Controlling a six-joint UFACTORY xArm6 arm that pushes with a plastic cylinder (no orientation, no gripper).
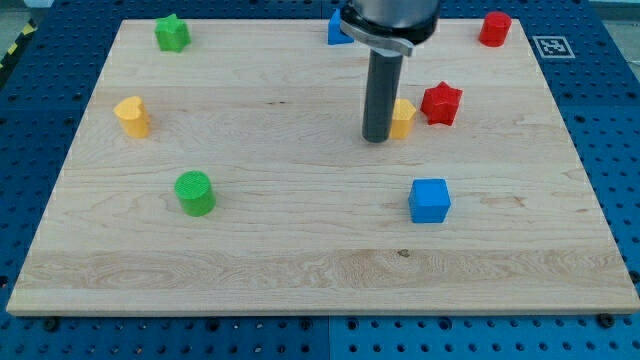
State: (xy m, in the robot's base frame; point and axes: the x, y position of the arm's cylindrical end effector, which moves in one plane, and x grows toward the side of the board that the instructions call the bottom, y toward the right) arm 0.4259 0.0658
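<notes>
The tip [377, 139], a bare rod with nothing to open or close, touches the light, rigid-looking yellow block [403, 117] beside the red star [441, 103].

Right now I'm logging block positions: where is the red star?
The red star sits right of centre in the view's upper half, just right of the yellow block that my tip touches.

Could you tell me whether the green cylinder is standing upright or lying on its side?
Upright. The green cylinder shows its round flat face upward, with its curved side wall below, standing alone on the wooden board.
</notes>
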